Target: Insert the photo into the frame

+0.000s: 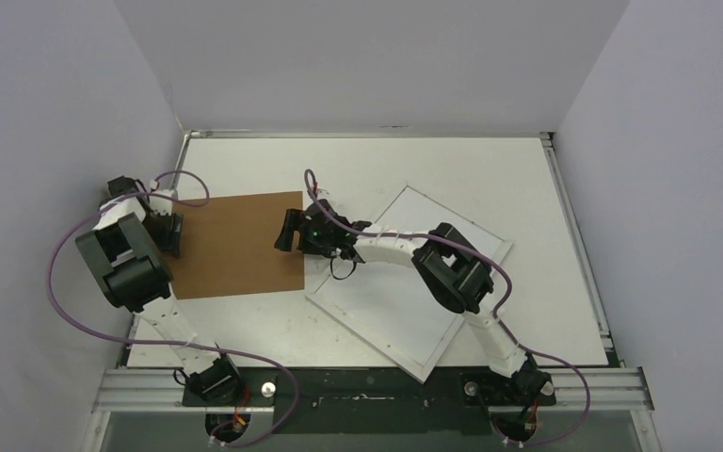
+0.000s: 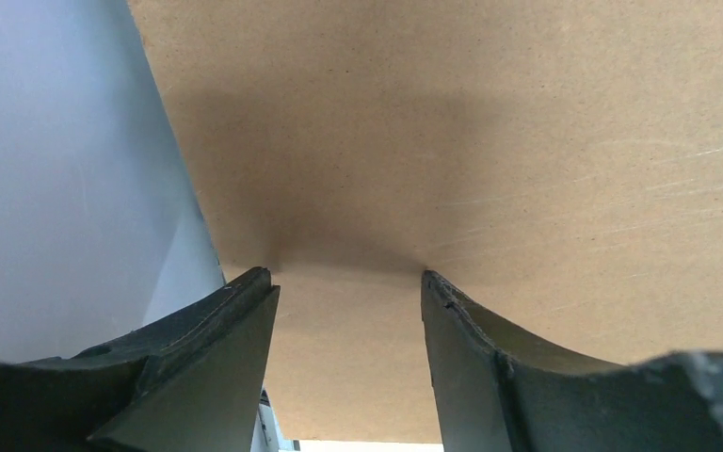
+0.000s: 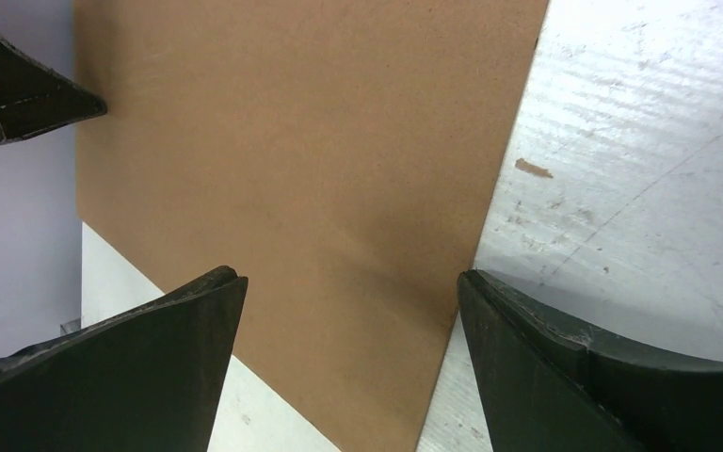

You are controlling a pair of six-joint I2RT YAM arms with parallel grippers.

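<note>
The photo is out of view in every frame. The white frame [image 1: 386,320] lies tilted on the right half of the table, with my right arm stretched across it. A plain brown backing board [image 1: 235,245] lies flat left of centre. My left gripper [image 1: 171,234] is at the board's left edge; its jaws stand apart, and the brown board [image 2: 480,122] shows between them. My right gripper [image 1: 287,231] hovers open over the board's right edge [image 3: 292,141], one fingertip over the board and the other over the bare table.
The white table [image 1: 367,169] is closed in by pale walls at the left, back and right. A metal rail [image 1: 377,386] at the near edge carries both arm bases. A left fingertip [image 3: 19,94] shows at the top left of the right wrist view.
</note>
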